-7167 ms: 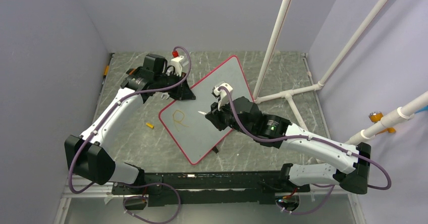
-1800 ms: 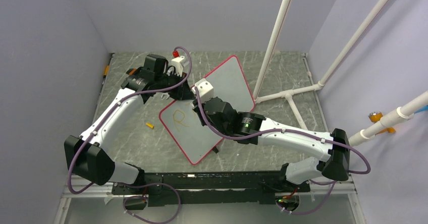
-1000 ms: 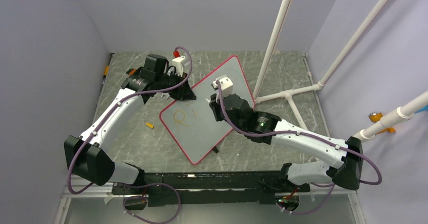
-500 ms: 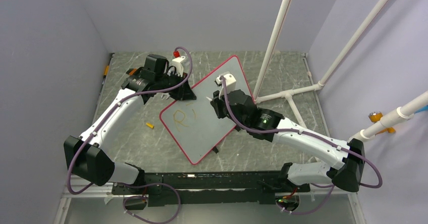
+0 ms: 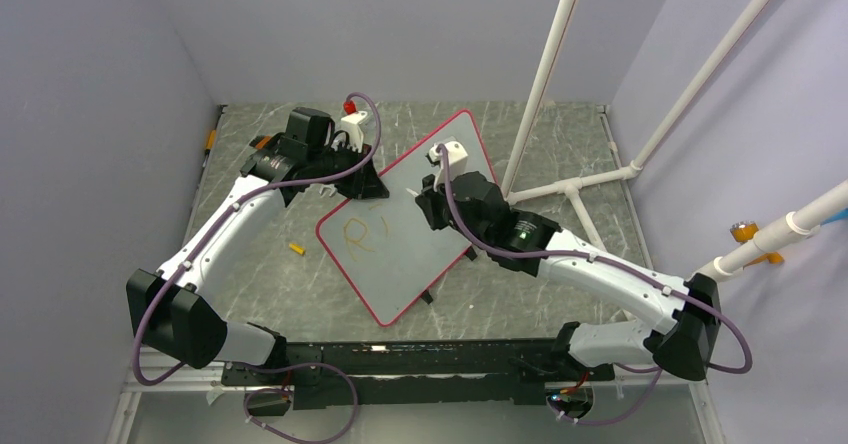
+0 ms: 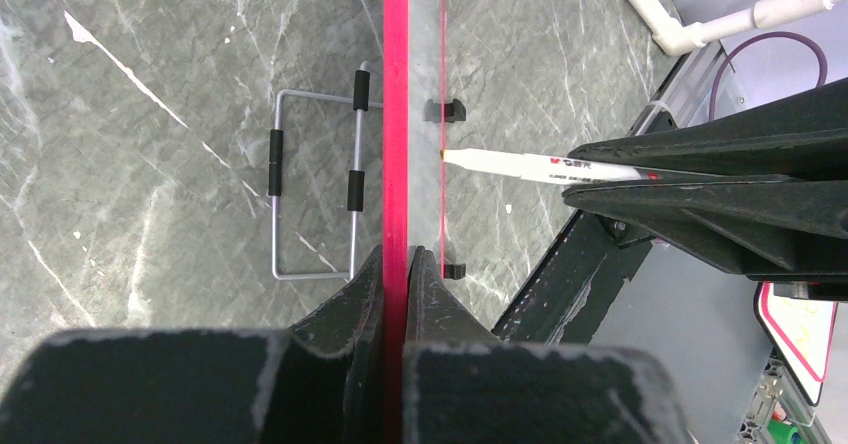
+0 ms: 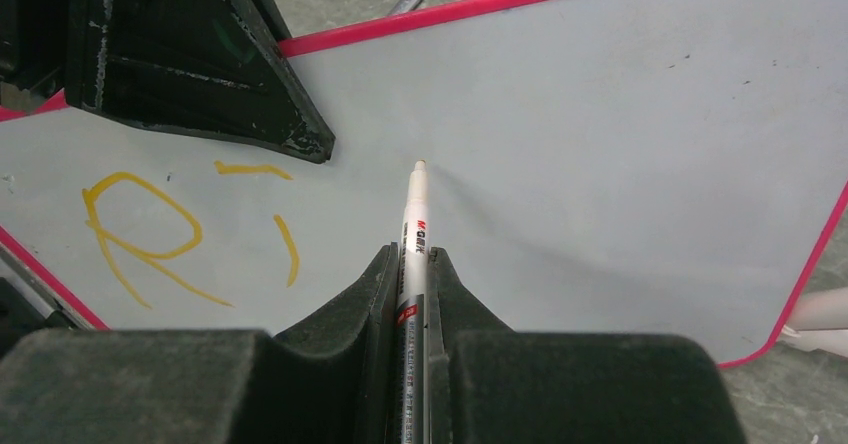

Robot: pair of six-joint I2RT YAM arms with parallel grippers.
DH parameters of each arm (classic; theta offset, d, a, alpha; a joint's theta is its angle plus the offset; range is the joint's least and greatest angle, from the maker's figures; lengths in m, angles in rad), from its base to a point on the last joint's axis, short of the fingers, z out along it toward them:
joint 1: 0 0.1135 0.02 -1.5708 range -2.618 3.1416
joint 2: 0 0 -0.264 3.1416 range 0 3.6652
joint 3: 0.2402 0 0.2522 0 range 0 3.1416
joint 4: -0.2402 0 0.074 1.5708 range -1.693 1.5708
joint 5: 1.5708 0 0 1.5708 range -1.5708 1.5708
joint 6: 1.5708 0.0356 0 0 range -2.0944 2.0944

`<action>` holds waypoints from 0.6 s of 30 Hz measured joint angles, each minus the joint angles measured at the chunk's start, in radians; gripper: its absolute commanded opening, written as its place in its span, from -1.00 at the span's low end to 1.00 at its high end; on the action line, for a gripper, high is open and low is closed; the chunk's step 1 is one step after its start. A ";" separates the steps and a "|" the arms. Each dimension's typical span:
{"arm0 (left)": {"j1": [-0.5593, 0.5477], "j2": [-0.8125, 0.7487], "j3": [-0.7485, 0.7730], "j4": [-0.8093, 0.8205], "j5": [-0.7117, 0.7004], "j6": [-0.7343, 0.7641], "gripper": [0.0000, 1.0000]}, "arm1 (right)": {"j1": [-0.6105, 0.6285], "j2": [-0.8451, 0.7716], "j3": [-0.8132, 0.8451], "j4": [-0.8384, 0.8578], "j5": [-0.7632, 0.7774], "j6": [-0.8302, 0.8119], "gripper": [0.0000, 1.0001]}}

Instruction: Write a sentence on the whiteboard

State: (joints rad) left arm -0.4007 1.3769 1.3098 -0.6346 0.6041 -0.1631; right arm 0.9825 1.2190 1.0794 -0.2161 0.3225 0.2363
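Note:
The whiteboard point(image 5: 405, 264), pale grey with a red-pink rim, stands tilted on the table. Orange-yellow strokes of the sentence point(image 5: 358, 234), an "R" and a short "i"-like mark, sit on its left part and also show in the right wrist view point(image 7: 140, 229). My left gripper point(image 5: 362, 186) is shut on the board's red rim point(image 6: 396, 114) at its far-left edge. My right gripper point(image 7: 415, 259) is shut on a slim white marker pen point(image 7: 415, 214). The pen's tip is at the board surface, right of the letters. The pen also shows in the left wrist view point(image 6: 540, 167).
A small yellow cap point(image 5: 296, 248) lies on the table left of the board. White PVC pipes point(image 5: 545, 74) rise at the back right. A wire stand point(image 6: 315, 194) is behind the board. A red cable plug sits on the left gripper's camera mount.
A short stroke and a dash have been added right of the "R". My right gripper with the pen has moved right and up across the board. The left arm has not moved.

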 measured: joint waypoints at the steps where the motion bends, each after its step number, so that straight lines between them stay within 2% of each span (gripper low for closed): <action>1: 0.000 0.000 0.000 0.000 0.000 0.000 -1.00 | -0.002 0.005 0.000 0.004 -0.003 0.000 -1.00; 18: 0.001 0.000 0.000 -0.002 -0.008 0.002 -1.00 | -0.013 0.042 0.002 0.018 -0.043 0.000 -1.00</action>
State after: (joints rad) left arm -0.3996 1.3773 1.3098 -0.6369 0.5964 -0.1612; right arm 0.9691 1.2613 1.0817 -0.1982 0.2790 0.2367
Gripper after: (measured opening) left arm 0.078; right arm 0.131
